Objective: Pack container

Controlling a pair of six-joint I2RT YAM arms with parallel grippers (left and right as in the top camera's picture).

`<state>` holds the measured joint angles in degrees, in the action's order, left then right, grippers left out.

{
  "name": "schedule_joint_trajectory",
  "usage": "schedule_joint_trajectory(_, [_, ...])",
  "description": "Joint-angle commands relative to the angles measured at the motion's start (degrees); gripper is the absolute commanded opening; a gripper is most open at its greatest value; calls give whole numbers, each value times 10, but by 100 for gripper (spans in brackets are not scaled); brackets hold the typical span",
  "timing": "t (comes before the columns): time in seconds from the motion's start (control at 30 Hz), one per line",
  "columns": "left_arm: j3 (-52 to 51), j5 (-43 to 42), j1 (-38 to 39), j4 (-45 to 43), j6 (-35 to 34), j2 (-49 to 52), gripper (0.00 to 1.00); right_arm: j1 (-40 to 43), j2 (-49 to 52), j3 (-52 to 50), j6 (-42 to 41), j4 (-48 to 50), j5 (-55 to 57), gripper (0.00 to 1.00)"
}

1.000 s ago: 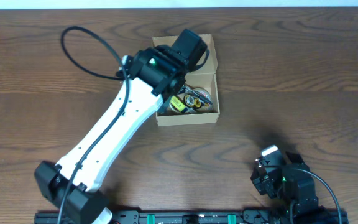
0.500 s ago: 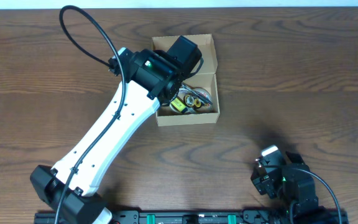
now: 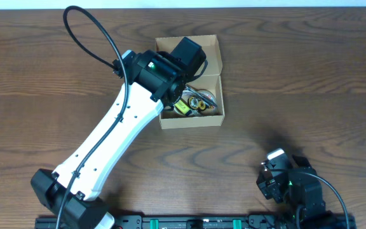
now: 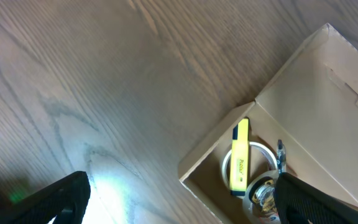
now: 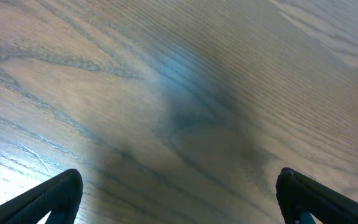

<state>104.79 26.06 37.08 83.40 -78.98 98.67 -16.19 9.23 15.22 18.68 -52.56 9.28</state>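
The container is a tan cardboard box at the middle back of the table, its flap lid open toward the far side. Inside lie a yellow flat item and tape rolls. My left gripper hangs over the box's left wall, mostly hidden under its wrist. In the left wrist view its fingers are spread wide and empty above the box wall, the yellow item and a tape roll. My right gripper is open and empty over bare wood.
The left arm's black cable loops over the table at the back left. The table is dark wood all round the box. The arm bases stand along the front edge.
Since a second ago the left arm has shifted a little to the left over the box. It has held still over the last half second. The right arm has not moved.
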Motion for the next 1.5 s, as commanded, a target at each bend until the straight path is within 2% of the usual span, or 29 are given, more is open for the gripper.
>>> schedule_joint_trajectory(0.0, [3, 37, 0, 9, 11, -8, 95, 5, -3, -2, 7, -2, 4, 99])
schedule_joint_trajectory(0.13, [3, 65, 0, 18, 10, -8, 95, 5, -3, -2, 6, 21, -1, 99])
schedule_joint_trajectory(0.27, [3, 90, -1, 37, 15, -8, 95, 5, -3, -2, 6, 65, -53, 99])
schedule_joint_trajectory(0.43, [3, 69, -24, 41, 46, -14, 95, 5, -3, -2, 0, 151, -148, 99])
schedule_joint_trajectory(0.57, [3, -27, -93, 5, 174, -37, 95, 5, -2, -2, -1, 194, -189, 99])
schedule_joint_trajectory(0.7, [3, -105, -183, -17, 276, -59, 95, 5, 42, 34, -51, 220, -203, 99])
schedule_joint_trajectory(0.73, [3, -117, -204, -23, 301, -62, 95, 5, 62, 50, -58, 219, -203, 99])
schedule_joint_trajectory(0.83, [3, -118, -261, -36, 359, -63, 95, 5, 207, 155, -59, 219, -207, 99])
schedule_joint_trajectory(1.0, [3, -24, -277, -68, 361, -62, 95, 4, 440, 334, -53, 177, -209, 99])
schedule_joint_trajectory(1.07, [3, -22, -277, -111, 361, -62, 95, 4, 550, 426, -53, 146, -214, 99])
schedule_joint_trajectory(1.13, [3, -25, -277, -159, 353, -62, 95, 4, 616, 478, -54, 128, -216, 99])
schedule_joint_trajectory(1.27, [3, -23, -277, -256, 320, -61, 95, 3, 716, 527, -53, 134, -216, 99])
schedule_joint_trajectory(1.47, [3, 13, -278, -337, 307, -43, 95, 7, 781, 528, -53, 177, -216, 99])
